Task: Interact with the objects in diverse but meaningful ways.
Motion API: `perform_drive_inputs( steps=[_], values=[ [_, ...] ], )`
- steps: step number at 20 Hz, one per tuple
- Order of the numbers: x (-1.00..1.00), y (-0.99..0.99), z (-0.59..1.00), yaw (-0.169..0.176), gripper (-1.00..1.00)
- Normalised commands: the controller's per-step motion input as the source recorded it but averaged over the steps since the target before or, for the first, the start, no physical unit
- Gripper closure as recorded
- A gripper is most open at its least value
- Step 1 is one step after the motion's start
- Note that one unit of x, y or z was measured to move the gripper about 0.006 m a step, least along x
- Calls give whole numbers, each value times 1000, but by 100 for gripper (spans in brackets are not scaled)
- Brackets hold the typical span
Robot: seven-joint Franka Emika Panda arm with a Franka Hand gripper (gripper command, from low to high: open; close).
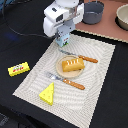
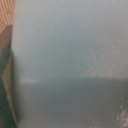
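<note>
Hand (image 1: 62, 40) over the milk carton (image 2: 70, 65)
Upper centre of the frame, at the placemat's (image 1: 95, 75) edge; its grasp cannot be told.

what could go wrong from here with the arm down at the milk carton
The pale blue milk carton fills the wrist view, so the gripper is very close; whether it is closed on the carton cannot be told. An off-centre grasp might tip the carton at the placemat's edge. The knife and the plate with the bread loaf lie just beside it, so a toppled or dragged carton might knock them.
</note>
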Motion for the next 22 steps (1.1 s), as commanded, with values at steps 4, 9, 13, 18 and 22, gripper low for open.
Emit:
perform_drive_inputs(
  steps=[4,9,13,18,22],
  values=[
    [-100,16,-34,0,-100],
    [-78,1,-16,0,-100],
    [-66,0,426,0,-100],
    [-30,-10,882,0,-100],
    [77,-21,889,0,-100]
  ],
)
